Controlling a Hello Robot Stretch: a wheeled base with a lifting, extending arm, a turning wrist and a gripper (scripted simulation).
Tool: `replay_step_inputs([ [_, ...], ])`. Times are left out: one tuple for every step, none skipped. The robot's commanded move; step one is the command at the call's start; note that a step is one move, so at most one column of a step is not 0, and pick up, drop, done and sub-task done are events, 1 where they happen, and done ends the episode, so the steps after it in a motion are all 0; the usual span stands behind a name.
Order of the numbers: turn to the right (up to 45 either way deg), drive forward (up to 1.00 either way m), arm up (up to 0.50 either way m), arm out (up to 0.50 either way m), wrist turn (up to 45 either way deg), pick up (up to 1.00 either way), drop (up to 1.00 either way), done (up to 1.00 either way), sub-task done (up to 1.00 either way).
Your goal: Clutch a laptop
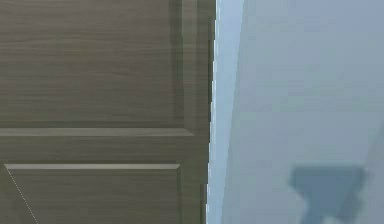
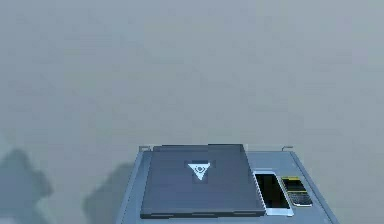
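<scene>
In the forward view, left side: a brown wooden door [image 1: 95, 90] with flat panels, very close up. Right side: a plain pale blue wall [image 1: 300, 80].

In the arm side view, upper part: a plain grey wall [image 2: 190, 60]. Low in the frame, from left of the middle over to the right: a grey-blue table [image 2: 131, 196], cut off by the bottom edge.

On the table, going left to right: first the laptop [image 2: 200, 190], dark grey, closed and lying flat, with a white triangle mark [image 2: 199, 171] in its middle. Sits at the bottom middle of the frame and takes up most of the table. Just beside it on the right: a slim phone [image 2: 272, 192] with a pale rim, flat on the table. Just right of that: a small dark phone [image 2: 296, 190] with yellowish buttons. Hard to say whether touching each other or a tiny bit apart.

Long side of the laptop running left to right across the frame, short side running up and away. Near edge very low in the frame, so probably an easy reach out to that side, straight up from the bottom middle.

No way to tell from these pictures what state the gripper is in.

Best guess at the step in hand: parked next to the table, ready to reach for the laptop. Care needed on the right, with both phones so near the laptop's edge.
</scene>
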Motion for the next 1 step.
replay_step_inputs([
  [0.0,0.00,0.50,0.00,0.0,0.00,0.00,0.00,0.00],
])
